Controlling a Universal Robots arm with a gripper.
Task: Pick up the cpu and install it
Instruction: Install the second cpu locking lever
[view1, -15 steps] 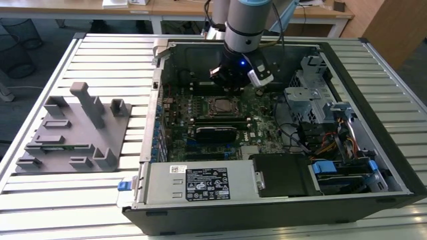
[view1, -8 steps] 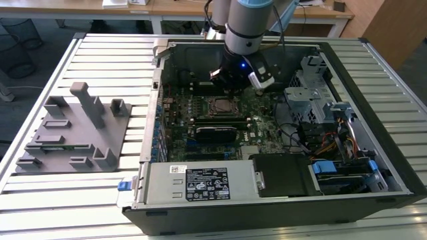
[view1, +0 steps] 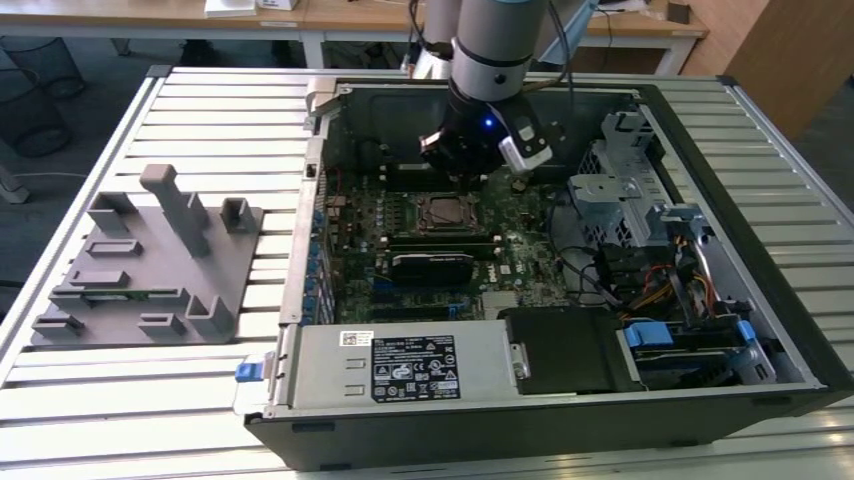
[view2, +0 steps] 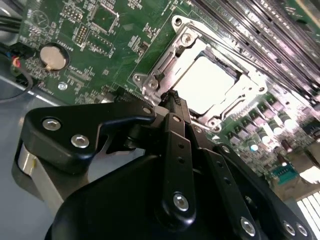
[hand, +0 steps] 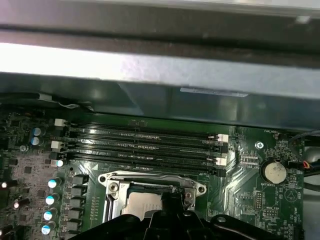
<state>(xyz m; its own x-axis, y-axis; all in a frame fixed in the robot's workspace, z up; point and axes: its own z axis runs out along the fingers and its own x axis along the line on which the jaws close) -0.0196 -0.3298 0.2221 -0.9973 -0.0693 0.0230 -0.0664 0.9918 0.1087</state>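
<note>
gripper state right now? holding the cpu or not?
Gripper: shut, fingertips together just above the socket, holding nothing visible. The cpu sits in the socket.

A robotics lab or workshop: an opened computer case on a slatted metal workbench, wooden desks behind
</note>
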